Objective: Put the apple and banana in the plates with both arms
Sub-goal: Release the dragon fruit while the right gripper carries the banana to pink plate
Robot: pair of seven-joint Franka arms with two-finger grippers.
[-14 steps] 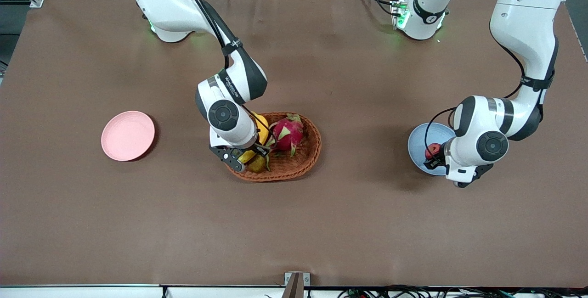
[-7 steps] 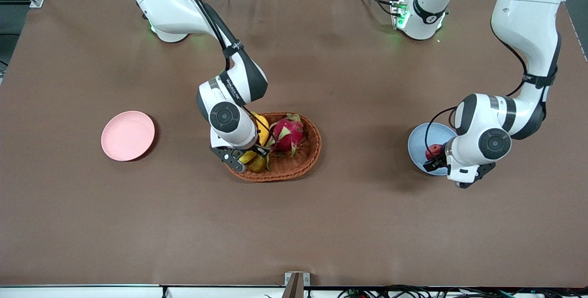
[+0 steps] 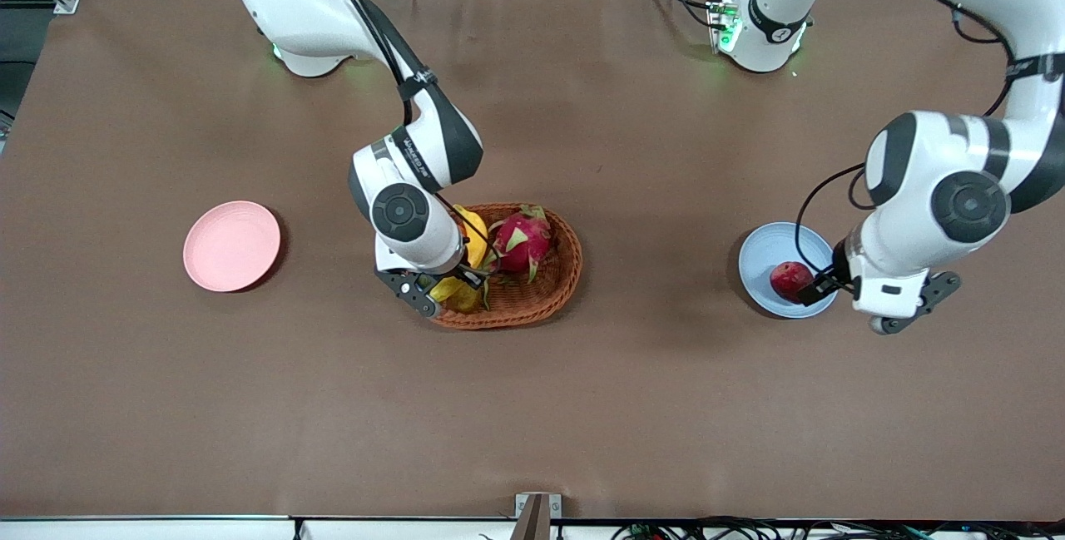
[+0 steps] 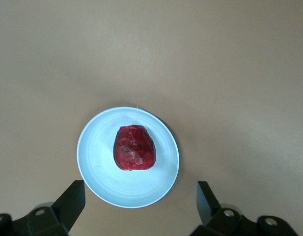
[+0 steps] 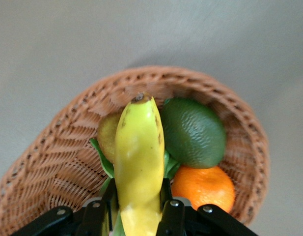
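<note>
The dark red apple (image 3: 790,279) lies on the light blue plate (image 3: 759,257) toward the left arm's end of the table. It also shows in the left wrist view (image 4: 135,147) on the plate (image 4: 97,167). My left gripper (image 3: 872,307) hangs open and empty above the plate's edge (image 4: 139,192). My right gripper (image 3: 433,292) is shut on the yellow banana (image 5: 139,147), over the end of the wicker basket (image 3: 551,290) nearest the right arm. The banana (image 3: 450,288) is partly hidden by the hand in the front view. The pink plate (image 3: 231,245) lies empty toward the right arm's end.
The basket (image 5: 48,162) holds a pink dragon fruit (image 3: 522,242), a green fruit (image 5: 193,132), an orange (image 5: 203,189) and a small yellow-green fruit (image 5: 106,135) under the banana. Bare brown table lies between the basket and each plate.
My left gripper has risen off the apple and moved toward the left arm's end, leaving the apple on the blue plate. My right gripper with the banana has barely shifted.
</note>
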